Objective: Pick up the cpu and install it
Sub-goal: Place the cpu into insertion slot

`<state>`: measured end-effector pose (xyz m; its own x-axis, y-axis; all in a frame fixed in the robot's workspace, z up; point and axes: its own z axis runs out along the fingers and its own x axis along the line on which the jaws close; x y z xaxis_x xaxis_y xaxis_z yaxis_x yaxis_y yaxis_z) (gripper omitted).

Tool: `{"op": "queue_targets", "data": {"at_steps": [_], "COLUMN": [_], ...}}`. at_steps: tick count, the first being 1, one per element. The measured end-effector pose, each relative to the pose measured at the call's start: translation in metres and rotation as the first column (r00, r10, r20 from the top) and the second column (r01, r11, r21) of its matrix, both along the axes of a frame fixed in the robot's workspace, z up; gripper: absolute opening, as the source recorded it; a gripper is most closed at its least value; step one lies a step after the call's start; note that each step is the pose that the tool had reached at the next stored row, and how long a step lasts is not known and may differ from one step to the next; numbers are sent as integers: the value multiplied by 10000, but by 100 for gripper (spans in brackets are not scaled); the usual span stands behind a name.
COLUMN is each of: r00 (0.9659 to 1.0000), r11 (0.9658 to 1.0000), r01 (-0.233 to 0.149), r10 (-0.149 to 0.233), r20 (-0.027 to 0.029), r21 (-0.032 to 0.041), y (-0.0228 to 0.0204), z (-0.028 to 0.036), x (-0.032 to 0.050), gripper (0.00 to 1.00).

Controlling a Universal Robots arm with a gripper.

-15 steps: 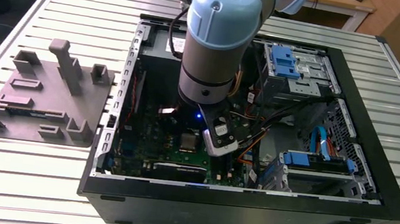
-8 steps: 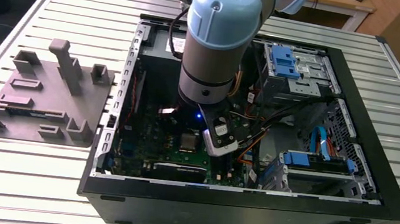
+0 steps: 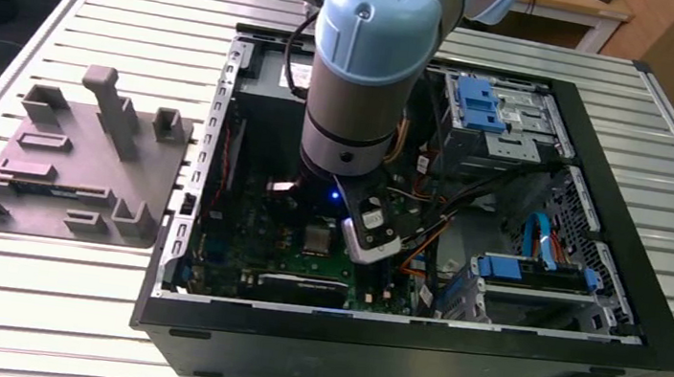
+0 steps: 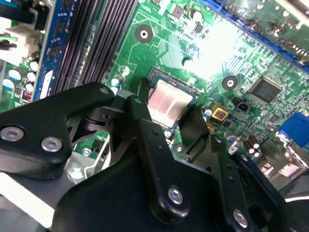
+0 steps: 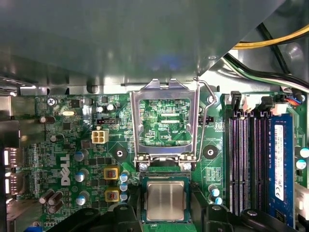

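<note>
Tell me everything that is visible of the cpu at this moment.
The cpu is a small flat square chip with a shiny silver metal top and a dark green rim. It lies level in its socket on the green motherboard, top side up. The socket's metal retention frame stands open, hinged up beside it. In both wrist views the gripper has its black jaws on either side of the chip; actual contact cannot be told.

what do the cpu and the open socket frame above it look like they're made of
The cpu: its top looks like brushed silver metal with a dull sheen that catches the light, set on a dark green rim in both wrist views. The socket frame: probably thin stamped steel, bare grey and shiny, with a wire lever along its side.
</note>
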<state>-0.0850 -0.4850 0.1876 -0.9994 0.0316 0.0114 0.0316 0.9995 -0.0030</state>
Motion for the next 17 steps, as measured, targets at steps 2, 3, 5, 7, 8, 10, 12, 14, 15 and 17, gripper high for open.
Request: {"op": "queue_targets", "data": {"at_steps": [2, 3, 5, 7, 8, 10, 12, 14, 15, 17], "r00": [10000, 10000, 10000, 10000, 10000, 10000, 10000, 10000, 10000, 10000], "r11": [10000, 10000, 10000, 10000, 10000, 10000, 10000, 10000, 10000, 10000], "r01": [-1, 0, 0, 0, 1, 2, 1, 2, 1, 1], "r10": [1, 0, 0, 0, -1, -2, -1, -2, -1, -1], "r20": [-7, -5, -5, -7, -7, -8, -8, -7, -7, -8], "r21": [-15, -10, -10, -13, -13, -15, -15, -14, -14, -14], "y": [-2, -1, -1, -1, -1, -2, -2, -1, -2, -2], "z": [24, 33, 36, 39, 39, 38, 37, 36, 36, 36], "x": [0, 0, 0, -1, -1, 0, 6, 7, 7, 7], "gripper": [52, 52, 52, 52, 52, 51, 44, 44, 44, 44]}}
